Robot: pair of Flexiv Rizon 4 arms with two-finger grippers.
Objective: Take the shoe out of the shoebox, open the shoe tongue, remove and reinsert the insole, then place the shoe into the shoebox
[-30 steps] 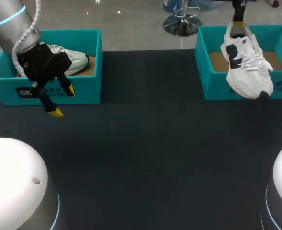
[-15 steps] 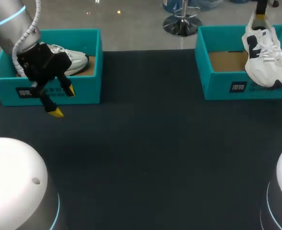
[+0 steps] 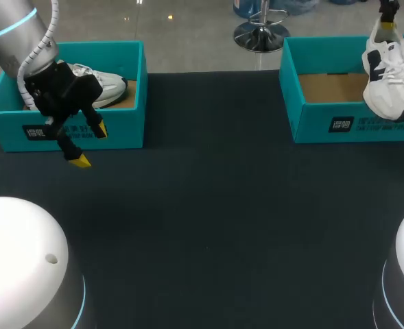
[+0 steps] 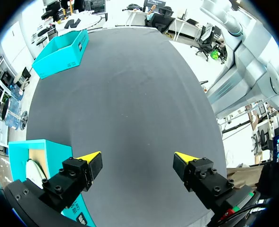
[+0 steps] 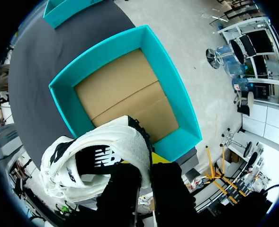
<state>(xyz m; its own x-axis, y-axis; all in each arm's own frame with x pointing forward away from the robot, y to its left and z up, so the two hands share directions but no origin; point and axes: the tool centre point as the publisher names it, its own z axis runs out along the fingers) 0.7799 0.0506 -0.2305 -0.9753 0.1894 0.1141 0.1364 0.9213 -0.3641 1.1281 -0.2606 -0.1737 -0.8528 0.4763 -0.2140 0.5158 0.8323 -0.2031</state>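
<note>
Shoe [image 3: 391, 75] held above far-right shoebox [image 3: 325, 123].
Right pincer [image 5: 144, 163] grips heel only, so the shoe could swing and slip; left pincer [image 4: 137, 157] wide.

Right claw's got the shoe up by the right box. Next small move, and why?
Probably lower the right claw so the white shoe settles onto the cardboard floor of the right shoebox: the box is empty, and the shoe hangs gripped above its right end.
</note>
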